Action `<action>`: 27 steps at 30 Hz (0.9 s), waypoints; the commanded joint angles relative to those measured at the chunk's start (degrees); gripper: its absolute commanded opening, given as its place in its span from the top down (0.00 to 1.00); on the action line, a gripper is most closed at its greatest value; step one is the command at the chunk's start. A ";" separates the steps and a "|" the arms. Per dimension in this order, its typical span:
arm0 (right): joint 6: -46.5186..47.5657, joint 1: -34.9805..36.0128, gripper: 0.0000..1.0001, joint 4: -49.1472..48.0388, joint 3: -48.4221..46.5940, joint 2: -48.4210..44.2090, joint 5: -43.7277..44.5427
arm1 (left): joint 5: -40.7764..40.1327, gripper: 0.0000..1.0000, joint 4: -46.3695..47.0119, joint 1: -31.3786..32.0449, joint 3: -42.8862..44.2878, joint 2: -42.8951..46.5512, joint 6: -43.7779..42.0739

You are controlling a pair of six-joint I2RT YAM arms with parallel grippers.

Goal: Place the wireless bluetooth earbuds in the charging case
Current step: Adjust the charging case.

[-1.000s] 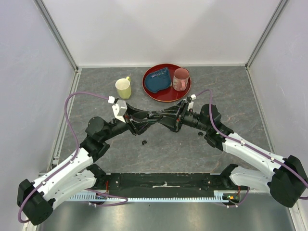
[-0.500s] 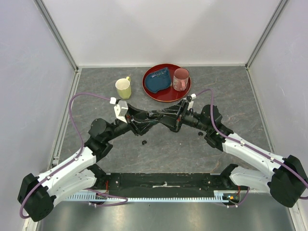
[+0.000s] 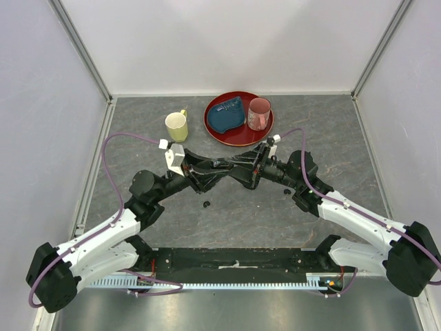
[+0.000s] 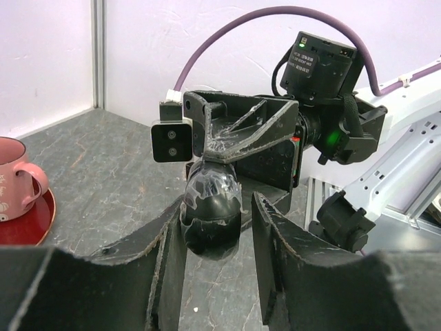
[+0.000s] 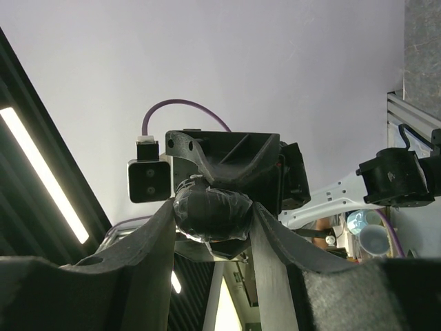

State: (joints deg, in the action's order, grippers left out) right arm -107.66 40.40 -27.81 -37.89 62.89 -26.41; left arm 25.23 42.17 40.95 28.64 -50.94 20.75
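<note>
Earbuds (image 3: 206, 204): we find one tiny black piece lying loose on the grey table (image 3: 248, 214), just below centre of the top view. A second dark speck (image 3: 286, 192) right of centre, beside the right arm (image 3: 344, 207), may be another. We see no others.
Charging case (image 4: 210, 214): a glossy black oval shell, held off the table at mid-frame in both wrist views. It looks closed to us; we see no raised lid and no sockets.
Right gripper (image 5: 210, 222): pinching the case, with both fingers (image 5: 151, 262) pressed against its sides.
Left gripper (image 4: 215, 231): its fingers (image 4: 169, 262) bracket the same case from the opposite side. The one at left of frame touches it and the other seems a sliver away, so we cannot tell whether it grips.
Done: we judge that only the case has been lifted and is shared between the two claws.
Left to do: nearly everything, by our reckoning. The lid must be opened, then each earbud picked off the table and seated in the case.
Bystanders: a yellow mug (image 3: 177, 126) sits above and left of centre. A red plate (image 3: 238, 141) at top centre carries a pink mug (image 3: 259, 114) and a blue dish (image 3: 227, 116). None takes part.
</note>
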 commanded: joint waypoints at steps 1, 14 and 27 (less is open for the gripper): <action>-2.29 0.29 1.00 -5.32 0.10 0.30 0.40 | -1.85 0.53 3.53 0.71 0.01 -0.48 0.78; -2.47 0.47 1.00 -5.32 0.71 0.04 0.49 | -3.88 0.57 5.11 1.94 0.53 -1.62 0.34; -2.65 0.55 1.00 -5.50 1.06 -0.32 0.57 | -4.93 0.88 5.11 3.08 0.71 -2.41 -0.01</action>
State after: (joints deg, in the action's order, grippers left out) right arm -108.71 40.66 -29.78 -36.97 63.00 -26.44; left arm 21.34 44.27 43.27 28.64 -53.36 20.78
